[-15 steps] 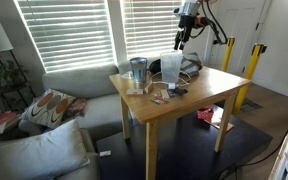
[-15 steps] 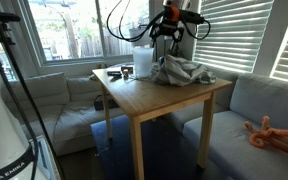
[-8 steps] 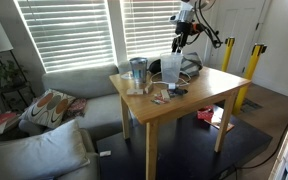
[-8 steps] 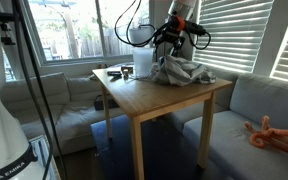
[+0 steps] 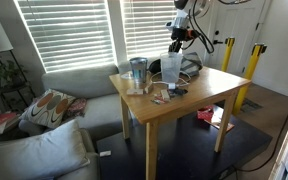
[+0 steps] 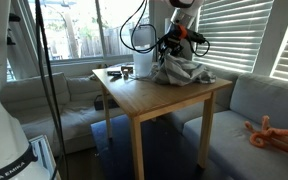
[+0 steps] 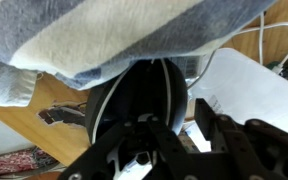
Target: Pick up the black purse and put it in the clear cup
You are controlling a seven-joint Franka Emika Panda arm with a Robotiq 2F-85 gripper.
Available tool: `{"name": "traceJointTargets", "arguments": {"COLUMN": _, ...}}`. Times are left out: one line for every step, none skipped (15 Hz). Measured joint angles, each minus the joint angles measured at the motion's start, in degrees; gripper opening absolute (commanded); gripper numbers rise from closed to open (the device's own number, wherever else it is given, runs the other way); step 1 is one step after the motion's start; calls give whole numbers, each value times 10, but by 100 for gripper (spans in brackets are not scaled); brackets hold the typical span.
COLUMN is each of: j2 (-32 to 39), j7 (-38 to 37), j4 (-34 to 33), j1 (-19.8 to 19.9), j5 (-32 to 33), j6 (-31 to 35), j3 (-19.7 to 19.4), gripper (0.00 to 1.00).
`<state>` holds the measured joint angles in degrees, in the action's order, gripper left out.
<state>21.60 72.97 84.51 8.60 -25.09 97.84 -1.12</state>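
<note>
In the wrist view the black purse (image 7: 144, 88) is a dark rounded mass with a thin strap loop, lying under the edge of a striped cloth. My gripper (image 7: 180, 128) sits right at it, with the purse's right edge between the two dark fingers (image 7: 204, 120). The jaws stand partway in, and the dim picture does not show whether the pads touch the fabric. The clear cup (image 7: 252, 88) is whitish and stands just right of the purse. In both exterior views the gripper (image 5: 178, 47) (image 6: 168, 47) hangs low behind the cup (image 5: 170, 67) (image 6: 143, 60); in the first, the purse shows as a dark mass beside the cup.
A crumpled blue-and-white striped cloth (image 6: 184, 72) (image 7: 84, 35) lies on the wooden table (image 5: 199, 95) beside the cup. A shorter steel tumbler (image 5: 137, 70) stands near one corner, small flat items (image 5: 164, 92) near the front edge. Grey sofas flank the table.
The gripper has come down from above the cup toward the cloth pile behind it. Cup, tumbler and cloth have stayed put.
</note>
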Motion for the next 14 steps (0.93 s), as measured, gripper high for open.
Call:
{"name": "traceJointTargets", "arguments": {"j2": 4, "j7": 0, "j4": -2, "j1": 0, "j5": 0, "j6": 0, "j3": 3, "gripper": 45}}
{"name": "traceJointTargets", "arguments": {"j2": 7, "j7": 0, "j4": -3, "j1": 1, "j5": 0, "j6": 0, "j3": 5, "gripper": 18}}
{"name": "traceJointTargets", "arguments": {"j2": 10, "j7": 0, "j4": -5, "j1": 1, "j5": 0, "j6": 0, "j3": 6, "gripper": 16}}
{"name": "traceJointTargets", "arguments": {"j2": 13, "j7": 0, "j4": -6, "j1": 1, "j5": 0, "j6": 0, "j3": 7, "gripper": 10}}
{"name": "traceJointTargets", "arguments": {"j2": 14, "j7": 0, "j4": -8, "j1": 1, "j5": 0, "j6": 0, "j3": 9, "gripper": 1}}
{"name": "traceJointTargets", "arguments": {"j2": 14, "j7": 0, "j4": -8, "j1": 2, "j5": 0, "j6": 0, "j3": 9, "gripper": 0}}
{"name": "traceJointTargets", "arguments": {"j2": 14, "j7": 0, "j4": -10, "j1": 2, "j5": 0, "j6": 0, "j3": 10, "gripper": 0}}
{"name": "traceJointTargets", "arguments": {"j2": 14, "j7": 0, "j4": -12, "j1": 3, "j5": 0, "j6": 0, "j3": 10, "gripper": 0}}
{"name": "traceJointTargets", "arguments": {"j2": 13, "j7": 0, "j4": -17, "j1": 4, "j5": 0, "j6": -1, "j3": 10, "gripper": 1}}
{"name": "traceJointTargets", "arguments": {"j2": 12, "j7": 0, "j4": -23, "j1": 5, "j5": 0, "j6": -2, "j3": 11, "gripper": 1}}
{"name": "traceJointTargets", "arguments": {"j2": 9, "j7": 1, "j4": -27, "j1": 7, "j5": 0, "j6": -2, "j3": 11, "gripper": 1}}
{"name": "traceJointTargets", "arguments": {"j2": 4, "j7": 3, "j4": -30, "j1": 8, "j5": 0, "j6": -2, "j3": 11, "gripper": 1}}
{"name": "traceJointTargets", "arguments": {"j2": -3, "j7": 8, "j4": -32, "j1": 9, "j5": 0, "j6": -2, "j3": 12, "gripper": 1}}
{"name": "traceJointTargets", "arguments": {"j2": -13, "j7": 14, "j4": -33, "j1": 9, "j5": 0, "j6": -3, "j3": 12, "gripper": 1}}
